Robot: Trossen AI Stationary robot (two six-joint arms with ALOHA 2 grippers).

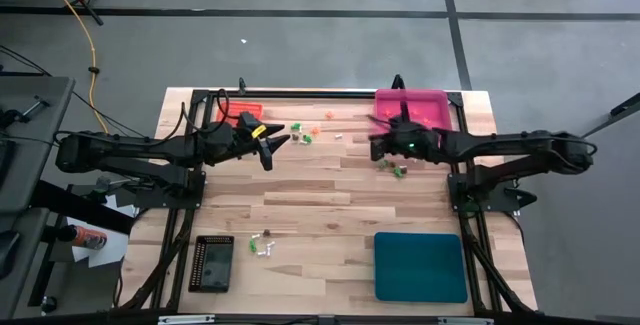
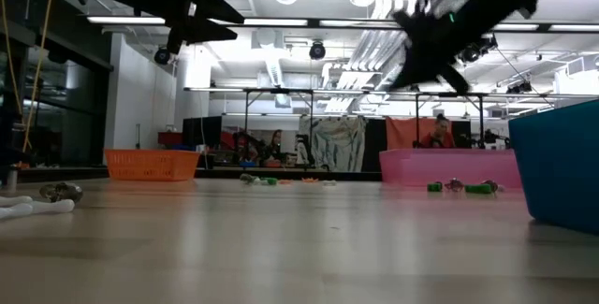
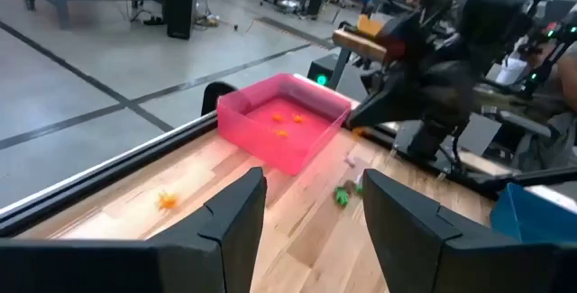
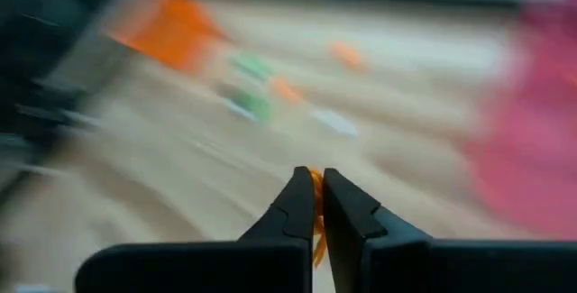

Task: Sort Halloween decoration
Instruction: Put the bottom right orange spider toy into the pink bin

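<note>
Pale wooden table [image 1: 330, 200] under both arms, grey floor around it; take the pink tray [image 1: 418, 106] at the far right corner as your landmark.

Right gripper [image 4: 317, 194]: you have it raised above the table just at the near left edge of the pink tray, arm stretched in from the right side. Its jaws are pressed together on a small orange trinket [image 4: 316, 221], a sliver of orange showing between the fingers [image 4: 293, 205].

Left gripper [image 3: 311, 205]: you have it hovering well to the left of the pink tray, pointed toward it, jaws standing apart with nothing between them.

Containers:
- Pink tray: a few orange pieces [image 3: 284, 122] lie inside.
- Orange tray [image 1: 238, 113]: far left corner, well apart from the pink tray, partly under the left arm; contents not readable.
- Teal tray [image 1: 421, 266]: near side, straight toward you from the pink tray.
- Black tray [image 1: 212, 263]: near left, farthest from the pink tray.

Loose Halloween decoration:
- Green and white pieces [image 1: 398, 169] on the table just near of the pink tray, under the right gripper.
- Green and orange cluster [image 1: 304, 133] between the pink tray and the left gripper.
- Small group of white and dark pieces [image 1: 261, 244] beside the black tray.
</note>
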